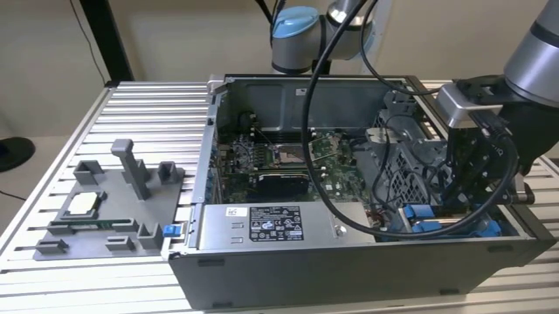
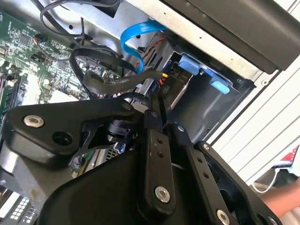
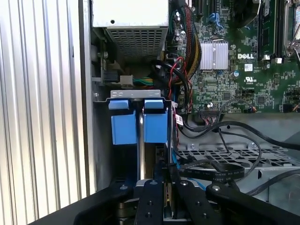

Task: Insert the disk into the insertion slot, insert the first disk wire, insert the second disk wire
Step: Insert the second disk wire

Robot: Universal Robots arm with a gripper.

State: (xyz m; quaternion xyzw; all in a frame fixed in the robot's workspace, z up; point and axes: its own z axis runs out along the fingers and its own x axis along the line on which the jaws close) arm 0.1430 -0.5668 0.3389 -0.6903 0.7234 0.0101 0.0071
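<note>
The disk sits inside the insertion slot, the grey sheet-metal bay at the case's corner on the exterior view's right. Its blue carrier stands beside a second blue tab at the slot's edge. My gripper reaches down into the case at that bay. Its black fingers are pressed close together on the plug of a black-sleeved disk wire right at the disk's end. A flat blue disk wire loops just behind it. In the first wrist view the gripper points at the blue tabs.
The open computer case lies on a slatted metal table. A grey labelled power-supply box sits along the near wall, the motherboard behind it. A grey tray of fixtures stands at the exterior view's left. A hand shows outside the case.
</note>
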